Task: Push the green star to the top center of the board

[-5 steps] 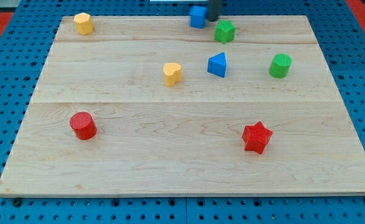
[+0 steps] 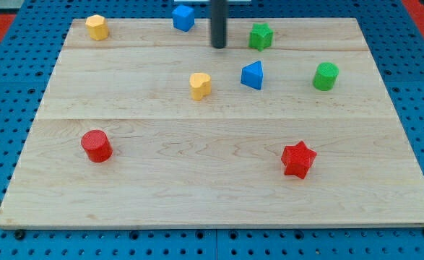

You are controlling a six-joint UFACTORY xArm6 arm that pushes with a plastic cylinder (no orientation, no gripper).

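Observation:
The green star (image 2: pixel 261 35) sits near the board's top edge, a little right of center. My tip (image 2: pixel 219 46) rests on the board just to the star's left, a short gap apart. A blue cube (image 2: pixel 183 17) lies at the top edge, left of my tip. A blue triangular block (image 2: pixel 253 75) lies below the star.
A green cylinder (image 2: pixel 326 76) is at the right. A yellow heart-like block (image 2: pixel 201 85) is near the middle, a yellow hexagon (image 2: pixel 96 27) at top left. A red cylinder (image 2: pixel 96 145) is at lower left, a red star (image 2: pixel 298 159) at lower right. The wooden board (image 2: pixel 212 202) lies on blue pegboard.
The rod has moved left and down the view, from above the star to its left. The blue cube has slid left along the top edge. The green star has not moved.

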